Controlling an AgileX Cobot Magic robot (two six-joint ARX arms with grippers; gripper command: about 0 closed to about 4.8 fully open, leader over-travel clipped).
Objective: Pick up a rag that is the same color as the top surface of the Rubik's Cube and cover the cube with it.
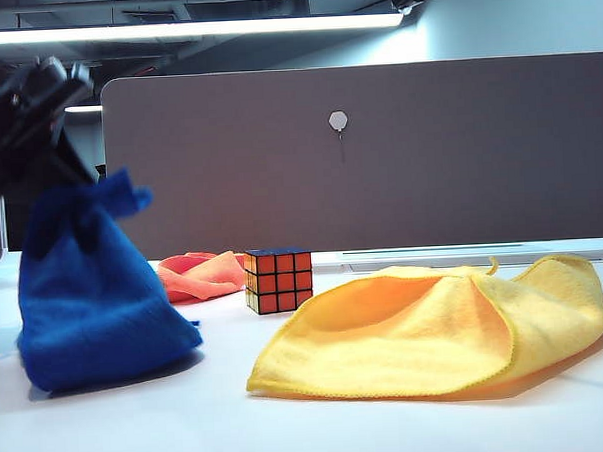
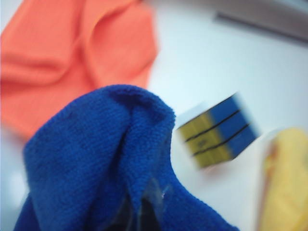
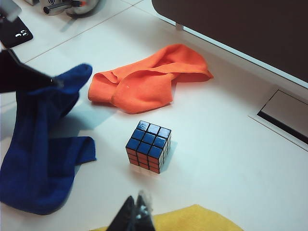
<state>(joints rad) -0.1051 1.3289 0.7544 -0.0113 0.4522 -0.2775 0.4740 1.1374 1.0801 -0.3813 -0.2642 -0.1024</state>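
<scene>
Nearest me, the floppy yellow microfibre cloth (image 1: pixel 436 330) sprawls on the right; my right gripper (image 3: pixel 136 211) hangs over it, fingers together, holding nothing. Left, my left gripper (image 1: pixel 52 122) is pinched on a top corner of the deep blue fluffy rag (image 1: pixel 89 295), lower hem on the table. I reckon that's so it drapes. Farther back: the small blue-topped Rubik's Cube (image 1: pixel 279 280), then the crumpled orange-pink cloth (image 1: pixel 198 274). No readable writing anywhere.

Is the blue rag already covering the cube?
No: the left gripper holds the blue rag up beside the uncovered cube.
</scene>
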